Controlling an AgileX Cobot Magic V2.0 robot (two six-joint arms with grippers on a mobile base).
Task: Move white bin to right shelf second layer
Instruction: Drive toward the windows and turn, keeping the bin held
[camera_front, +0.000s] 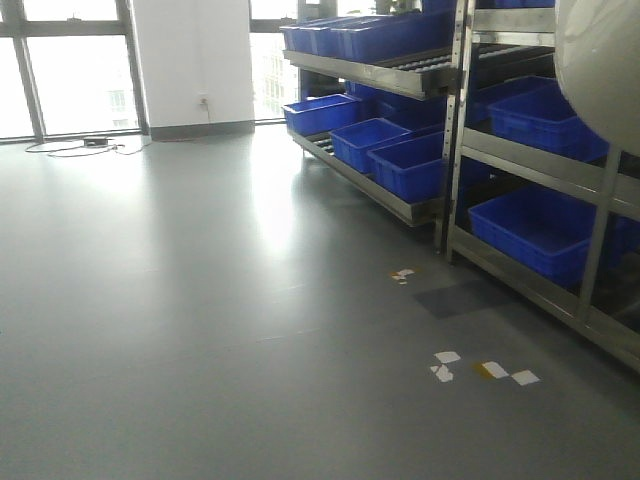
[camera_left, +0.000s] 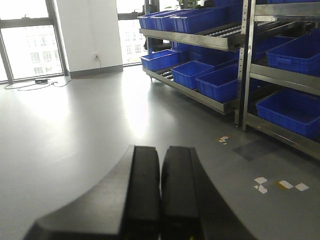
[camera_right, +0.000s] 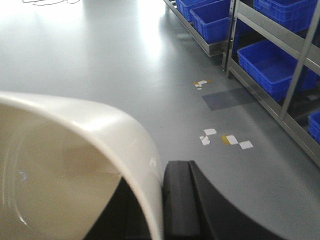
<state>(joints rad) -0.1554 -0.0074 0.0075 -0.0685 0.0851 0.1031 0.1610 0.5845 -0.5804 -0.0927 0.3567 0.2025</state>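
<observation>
The white bin (camera_right: 107, 122) fills the lower left of the right wrist view, tipped with its opening toward the camera. My right gripper (camera_right: 159, 186) is shut on its rim, one dark finger (camera_right: 177, 200) outside the wall and the other inside. In the front view the white bin (camera_front: 600, 70) hangs at the top right, in front of the right shelf. The right shelf's second layer (camera_front: 530, 155) is a steel level with blue crates on it. My left gripper (camera_left: 160, 152) is shut and holds nothing, raised above the grey floor.
A second steel rack (camera_front: 380, 75) with several blue crates (camera_front: 410, 165) stands further back on the left of the right shelf. Tape marks (camera_front: 485, 370) lie on the floor near the shelf foot. Cables (camera_front: 85, 145) lie by the windows.
</observation>
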